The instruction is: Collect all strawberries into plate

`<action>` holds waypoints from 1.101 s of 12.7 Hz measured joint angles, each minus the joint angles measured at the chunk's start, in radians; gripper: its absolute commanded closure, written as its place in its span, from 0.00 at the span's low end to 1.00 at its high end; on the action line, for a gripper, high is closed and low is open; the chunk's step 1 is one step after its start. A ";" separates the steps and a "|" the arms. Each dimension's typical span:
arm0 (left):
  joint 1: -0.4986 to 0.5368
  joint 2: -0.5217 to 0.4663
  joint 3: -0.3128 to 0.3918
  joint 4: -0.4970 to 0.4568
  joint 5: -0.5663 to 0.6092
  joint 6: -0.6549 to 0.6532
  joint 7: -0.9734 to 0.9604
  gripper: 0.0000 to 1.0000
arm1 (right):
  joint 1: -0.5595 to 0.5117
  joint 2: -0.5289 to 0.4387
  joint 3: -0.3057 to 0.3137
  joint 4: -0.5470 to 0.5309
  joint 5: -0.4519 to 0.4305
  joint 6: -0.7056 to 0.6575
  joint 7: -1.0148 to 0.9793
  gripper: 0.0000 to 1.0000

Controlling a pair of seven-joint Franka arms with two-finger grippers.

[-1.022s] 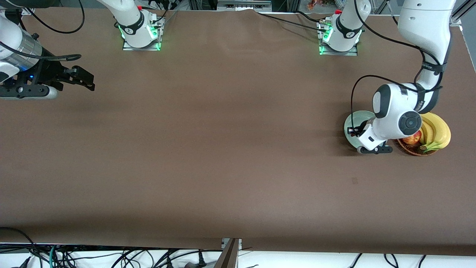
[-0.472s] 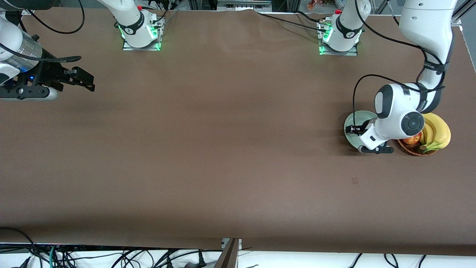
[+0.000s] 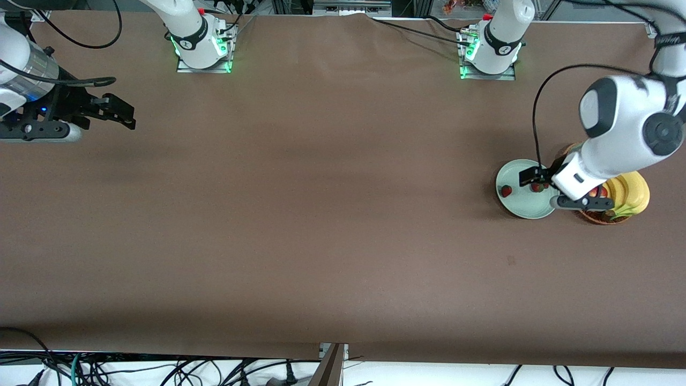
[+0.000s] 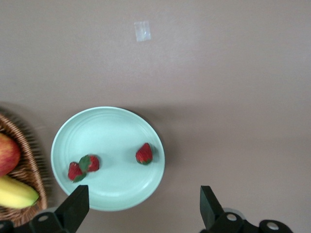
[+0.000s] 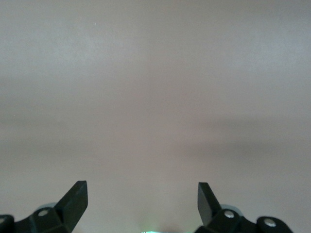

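Note:
The pale mint-green plate [image 3: 522, 206] [image 4: 112, 131] lies near the left arm's end of the table. Three strawberries rest on it. One strawberry [image 3: 506, 190] [image 4: 144, 153] lies apart from the other two. The other pair [image 3: 536, 186] sits close together, one strawberry [image 4: 91, 163] touching the other strawberry [image 4: 74, 171]. My left gripper [image 3: 537, 178] [image 4: 141, 206] hangs open above the plate's rim on the basket side, with nothing between its fingers. My right gripper [image 3: 126, 114] [image 5: 141, 201] waits open over bare table at the right arm's end.
A brown wicker basket [image 3: 600, 217] [image 4: 29, 145] stands right beside the plate, holding bananas [image 3: 629, 193] [image 4: 17, 191] and a red apple [image 4: 7, 153]. A small pale speck [image 4: 142, 31] marks the brown tabletop [image 3: 321, 214] nearer the front camera than the plate.
My left gripper has opened and risen from low over the plate, drifting toward the basket. The strawberries it covered now show on the plate. The right arm has stayed put.

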 measured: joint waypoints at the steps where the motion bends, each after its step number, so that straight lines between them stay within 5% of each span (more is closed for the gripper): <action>1: -0.003 -0.037 -0.004 0.004 0.000 -0.034 0.000 0.00 | 0.000 0.000 -0.003 0.010 0.000 -0.001 0.000 0.00; 5: -0.005 -0.089 -0.028 0.129 0.000 -0.248 -0.012 0.00 | 0.001 0.003 -0.001 0.018 0.000 -0.006 0.000 0.00; 14: 0.028 -0.088 -0.071 0.291 0.022 -0.414 -0.061 0.00 | 0.000 0.062 -0.002 0.027 0.000 0.084 0.000 0.00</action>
